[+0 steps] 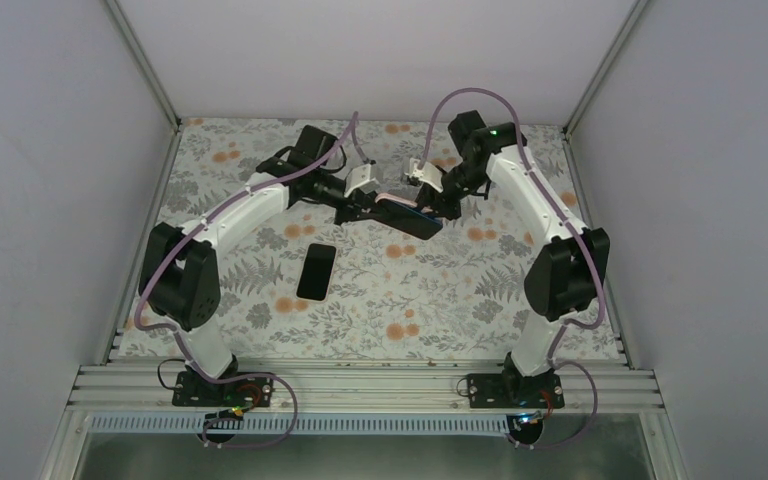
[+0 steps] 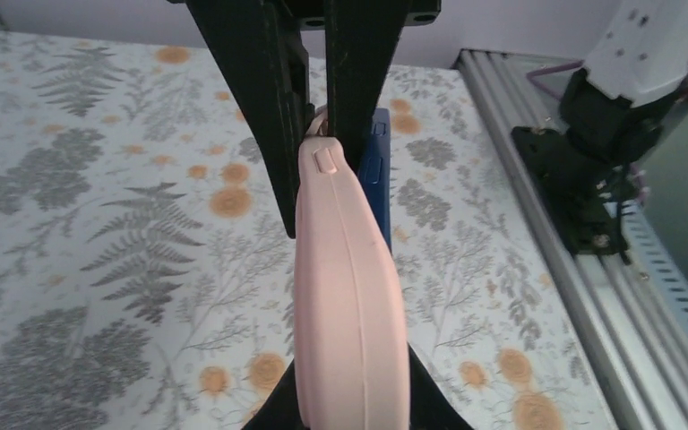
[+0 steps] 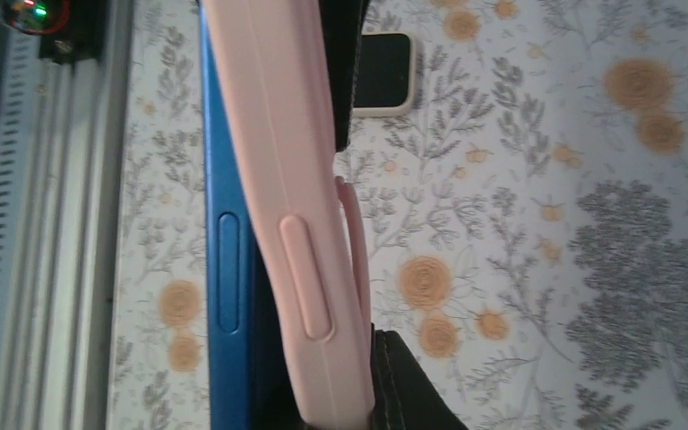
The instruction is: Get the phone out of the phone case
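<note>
Both arms meet above the far middle of the flowered table point(image 1: 460, 300), and the pink phone case point(image 2: 349, 296) hangs in the air between them, well clear of the cloth. The left gripper point(image 1: 365, 208) is clamped across one end of it, a black finger on each face. The right gripper point(image 1: 440, 200) is closed on the other end, though I can't tell exactly which lip it pinches.

The blue phone point(image 3: 228, 269) shows along one long side of the case, so I'd judge that edge is already partly worked free.

The case looks soft and rubbery: it should bend and peel at the rim, and give the fingers good friction. The phone is the opposite, rigid, smooth-sided and not something to drop. I'd hold the case by its flexible edge or corner and take the phone by its flat faces.

A second, dark phone point(image 1: 316, 271) lies flat on the table, nearer the arm bases.
</note>
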Available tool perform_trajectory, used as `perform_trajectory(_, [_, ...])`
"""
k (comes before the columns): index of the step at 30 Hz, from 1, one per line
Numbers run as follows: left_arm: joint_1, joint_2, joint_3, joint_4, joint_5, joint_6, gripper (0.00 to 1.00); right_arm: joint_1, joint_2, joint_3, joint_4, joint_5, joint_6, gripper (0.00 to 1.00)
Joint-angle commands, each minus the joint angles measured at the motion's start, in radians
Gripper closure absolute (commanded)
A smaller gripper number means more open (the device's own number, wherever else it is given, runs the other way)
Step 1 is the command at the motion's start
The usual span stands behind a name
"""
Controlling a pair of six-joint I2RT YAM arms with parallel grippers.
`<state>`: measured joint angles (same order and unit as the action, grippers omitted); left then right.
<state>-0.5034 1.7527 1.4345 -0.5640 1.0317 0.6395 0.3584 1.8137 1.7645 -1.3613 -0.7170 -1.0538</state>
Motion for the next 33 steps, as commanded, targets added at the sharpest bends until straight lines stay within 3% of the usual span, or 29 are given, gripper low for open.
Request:
perform_trajectory(1, [-0.103, 0.027, 0.036, 0.366, -0.303, -0.067, 0.9, 0.213, -0.053, 0.033, 0.188, -0.485, 0.186, 0.97])
perform_trajectory(10, [-0.073, -0.128, 0.002, 0.426, -0.535, -0.079, 0.45, 0.074, -0.216, -0.201, 0.574, -0.319, 0.557, 0.97])
perform_trajectory(17, [-0.066, -0.242, -0.01, 0.445, -0.682, -0.078, 0.34, 0.008, -0.189, -0.211, 0.651, -0.195, 0.673, 0.97])
perform_trajectory(18, [-0.065, -0.25, -0.012, 0.447, -0.702, -0.077, 0.2, 0.002, -0.186, -0.218, 0.673, -0.172, 0.699, 0.97])
perform_trajectory(19, [-0.064, -0.259, -0.017, 0.449, -0.715, -0.077, 0.16, -0.013, -0.182, -0.223, 0.692, -0.153, 0.724, 0.97])
perform_trajectory(27, [-0.063, -0.271, -0.031, 0.514, -0.828, -0.141, 0.09, -0.102, -0.125, -0.216, 0.771, -0.135, 0.852, 0.97])
perform_trajectory(29, [-0.065, -0.271, -0.047, 0.529, -0.813, -0.166, 0.03, -0.13, -0.13, -0.233, 0.834, -0.094, 0.925, 0.97])
perform_trajectory(33, [-0.118, -0.249, -0.093, 0.598, -0.848, -0.212, 0.0, -0.199, -0.064, -0.183, 0.849, -0.086, 1.024, 0.97])
